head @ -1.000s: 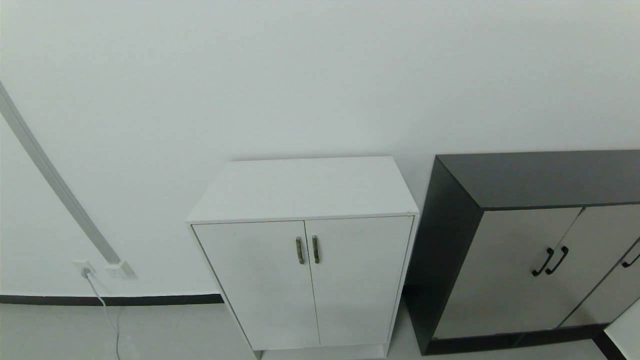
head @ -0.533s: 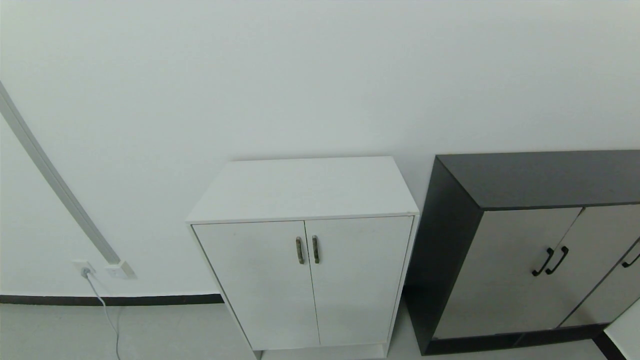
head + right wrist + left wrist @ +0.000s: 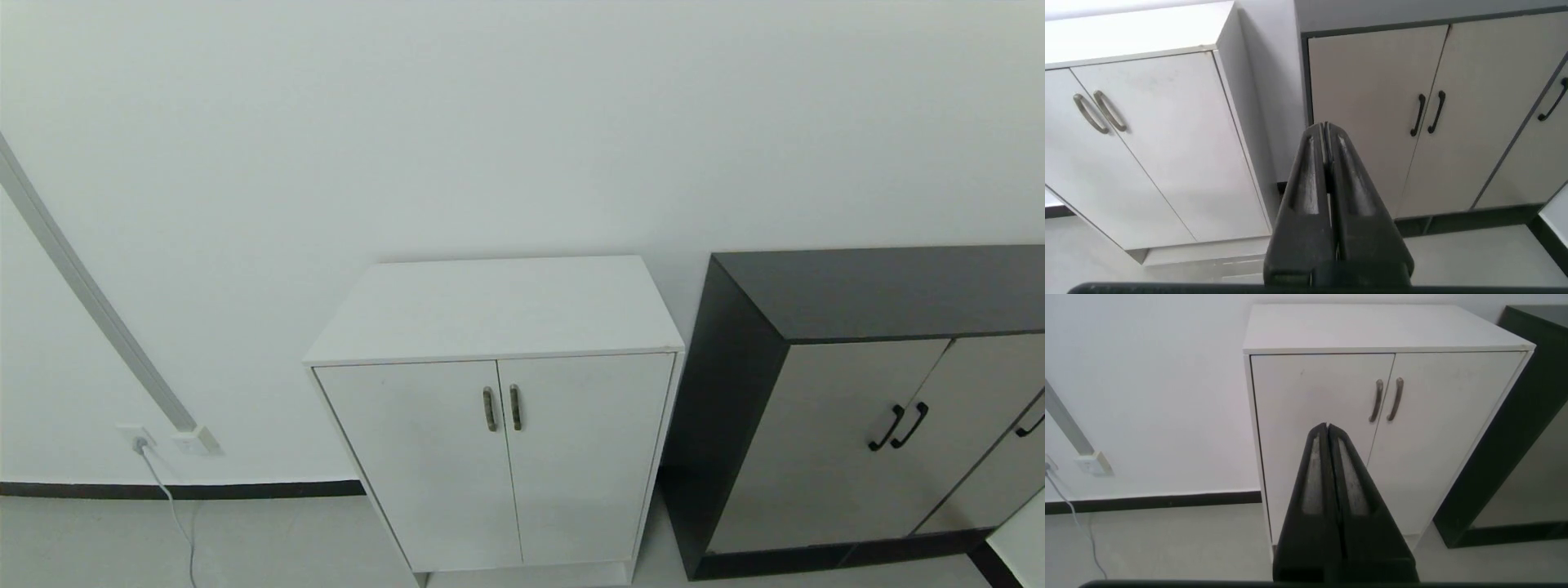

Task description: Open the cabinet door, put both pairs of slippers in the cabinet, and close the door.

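The white cabinet [image 3: 490, 314] stands on the floor [image 3: 269, 539] against the wall [image 3: 490, 122], both its doors [image 3: 416, 461] shut and meeting down the middle, the two handles [image 3: 489, 408] upright either side of that seam. Just beside the cabinet on its right stands a dark cabinet [image 3: 857, 294] with pale doors and black pulls [image 3: 898, 426], also shut. Left of the cabinet, low on the wall, a socket [image 3: 135, 437] has a cable [image 3: 175, 510] hanging to the floor, and a grey trunking strip [image 3: 82, 286] slants up the wall from there. The left pincer [image 3: 1328, 429] hangs in front of the cabinet, pointed at its left door, fingers pressed together on nothing. The right pincer [image 3: 1325, 128], likewise closed and empty, is in front of the gap between the cabinet and the dark one
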{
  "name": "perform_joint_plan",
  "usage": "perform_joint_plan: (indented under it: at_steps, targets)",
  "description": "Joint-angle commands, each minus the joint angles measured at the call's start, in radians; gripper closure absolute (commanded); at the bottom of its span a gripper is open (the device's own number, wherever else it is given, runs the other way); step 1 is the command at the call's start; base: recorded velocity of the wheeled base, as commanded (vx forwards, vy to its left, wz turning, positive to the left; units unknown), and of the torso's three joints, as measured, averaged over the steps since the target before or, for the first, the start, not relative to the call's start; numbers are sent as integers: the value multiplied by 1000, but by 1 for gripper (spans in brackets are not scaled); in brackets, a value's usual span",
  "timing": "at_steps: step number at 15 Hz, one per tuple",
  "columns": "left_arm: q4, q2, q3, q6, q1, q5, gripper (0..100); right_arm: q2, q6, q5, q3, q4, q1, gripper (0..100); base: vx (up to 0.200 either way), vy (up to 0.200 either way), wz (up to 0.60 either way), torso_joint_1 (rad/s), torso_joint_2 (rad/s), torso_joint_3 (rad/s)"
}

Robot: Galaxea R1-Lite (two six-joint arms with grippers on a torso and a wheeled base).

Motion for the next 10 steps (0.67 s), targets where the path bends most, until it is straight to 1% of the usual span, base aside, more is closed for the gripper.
perform_joint_plan:
  at_steps: [1,10]
  targets:
    - [0,0,0,0,2,0,100,0,0,1,0,0,0,100,0,0,0,0,0,0]
    - [0,0,0,0,2,0,100,0,-2,2,0,0,0,100,0,0,0,0,0,0]
